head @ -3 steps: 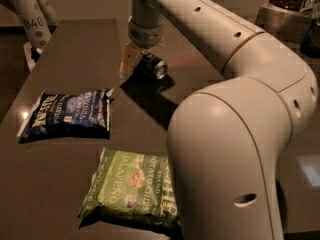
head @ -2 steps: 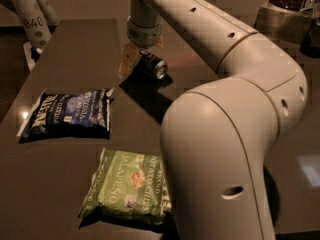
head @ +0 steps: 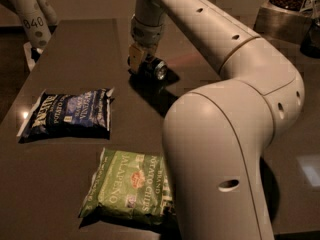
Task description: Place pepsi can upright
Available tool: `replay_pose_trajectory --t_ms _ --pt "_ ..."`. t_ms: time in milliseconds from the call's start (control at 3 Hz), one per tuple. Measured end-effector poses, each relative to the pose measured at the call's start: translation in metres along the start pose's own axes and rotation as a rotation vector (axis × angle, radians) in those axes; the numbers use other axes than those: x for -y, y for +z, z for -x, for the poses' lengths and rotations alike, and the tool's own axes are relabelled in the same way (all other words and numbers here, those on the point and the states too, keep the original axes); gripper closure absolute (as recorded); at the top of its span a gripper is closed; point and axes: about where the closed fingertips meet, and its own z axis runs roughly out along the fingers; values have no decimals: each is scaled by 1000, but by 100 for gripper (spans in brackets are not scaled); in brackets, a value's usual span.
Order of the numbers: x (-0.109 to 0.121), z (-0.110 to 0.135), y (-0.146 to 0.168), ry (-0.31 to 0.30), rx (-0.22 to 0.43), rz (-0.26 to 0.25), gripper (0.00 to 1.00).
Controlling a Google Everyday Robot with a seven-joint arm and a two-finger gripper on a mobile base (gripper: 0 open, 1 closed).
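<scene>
The pepsi can (head: 156, 68) lies on its side on the dark table (head: 75, 49), with its silver end facing the front right. My gripper (head: 140, 60) hangs straight down from the wrist at the can's left end. It touches or overlaps the can, and the can's far end shows just to the left of it. The can rests on the table surface.
A dark-blue chip bag (head: 70, 113) lies flat at the left. A green jalapeño chip bag (head: 131, 190) lies at the front, partly under my arm's large elbow (head: 225, 149). Another robot's white arm (head: 31, 19) stands at the back left. Containers (head: 287, 9) stand at the back right.
The gripper has shifted slightly right and away, closer onto the can. My elbow has swung a little. The can and both bags have stayed put.
</scene>
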Motion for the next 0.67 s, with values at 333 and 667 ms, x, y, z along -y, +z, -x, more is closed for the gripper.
replay_pose_trajectory --t_ms 333,667 --pt "1 -7 -12 -24 77 43 72" --pt "4 -24 -41 -24 237 61 100"
